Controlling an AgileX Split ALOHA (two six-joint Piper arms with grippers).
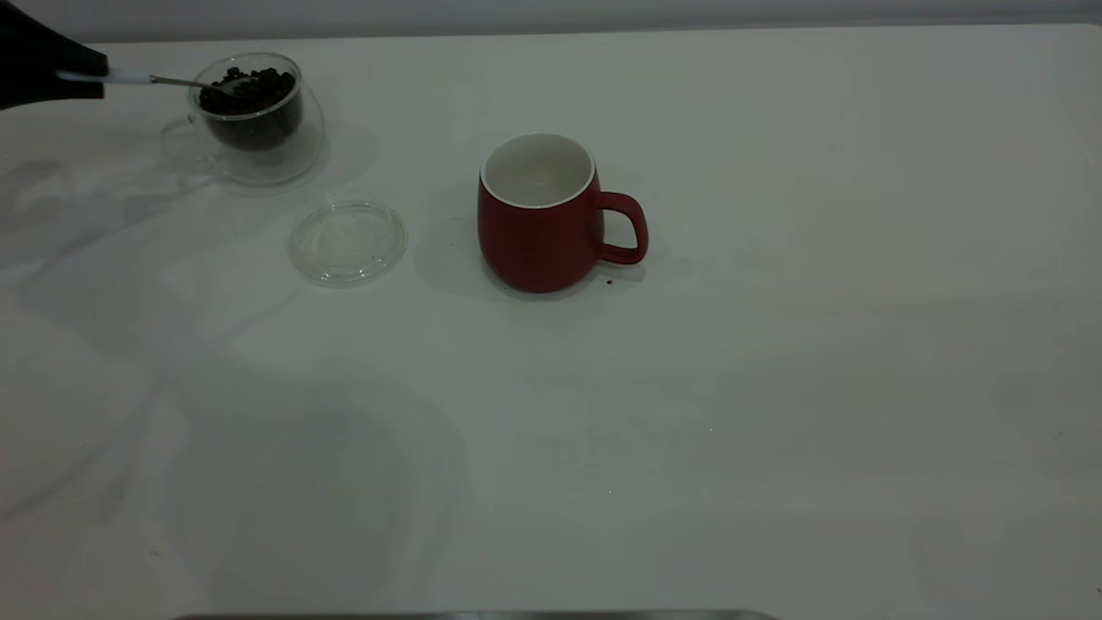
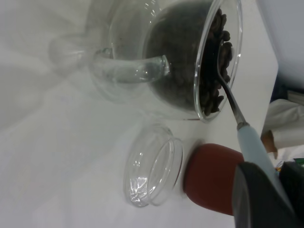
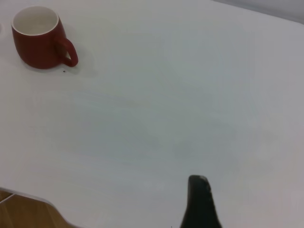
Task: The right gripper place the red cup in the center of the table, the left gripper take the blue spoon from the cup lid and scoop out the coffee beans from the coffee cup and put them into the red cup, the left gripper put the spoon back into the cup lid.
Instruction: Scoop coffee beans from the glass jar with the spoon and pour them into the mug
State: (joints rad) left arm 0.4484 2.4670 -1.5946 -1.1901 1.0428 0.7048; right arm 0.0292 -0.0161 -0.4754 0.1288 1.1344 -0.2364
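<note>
My left gripper [image 1: 82, 73] is at the table's far left, shut on the pale-blue handle of the blue spoon [image 1: 129, 77]. The spoon's metal bowl lies in the coffee beans [image 1: 254, 90] inside the clear coffee cup [image 1: 258, 129]. The left wrist view shows the gripper [image 2: 278, 190] clamped on the spoon [image 2: 254, 142], with its bowl among the beans [image 2: 213, 71] in the coffee cup [image 2: 128, 69]. The cup lid [image 1: 347, 241] lies bare in front of that cup. The red cup [image 1: 538, 232] stands upright mid-table, white inside, handle to the right. My right gripper [image 3: 199, 202] hovers far from the red cup [image 3: 40, 40].
The white table [image 1: 689, 387] stretches wide in front of and right of the red cup. A tiny dark speck [image 1: 609, 281] lies by the mug's base. In the left wrist view the lid [image 2: 152, 166] sits between the coffee cup and the red cup [image 2: 209, 178].
</note>
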